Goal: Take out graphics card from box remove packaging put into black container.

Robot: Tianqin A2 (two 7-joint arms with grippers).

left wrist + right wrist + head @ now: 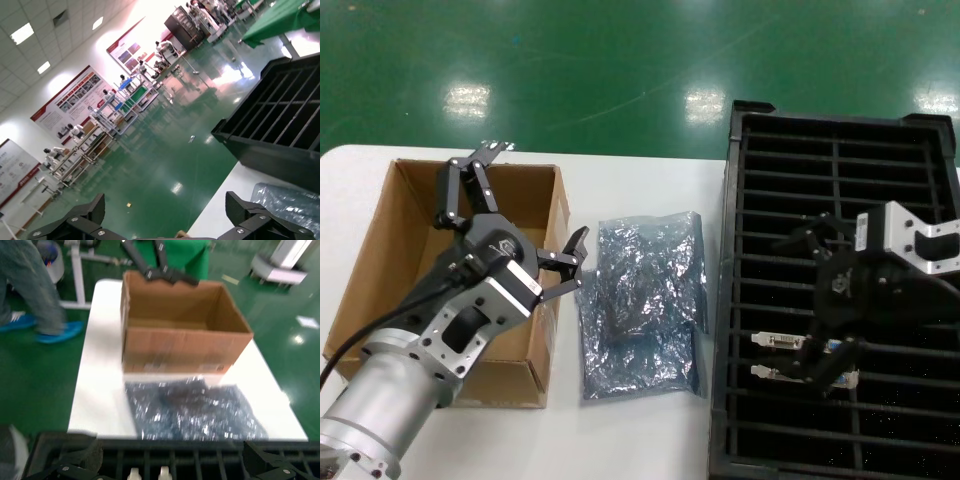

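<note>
Your left end effector (527, 215) hangs over the box (400, 230), fingers spread wide and holding nothing; the box interior that shows looks bare. The box sits at the left of the white table (640, 420). Just beside it lies the packaging (642, 305), flat and crinkled, between the box and the black container (835, 150). Your right end effector (825, 300) hovers over the container, fingers spread. Below it two graphics cards (790, 343) sit in neighbouring slots, their silver brackets showing.
</note>
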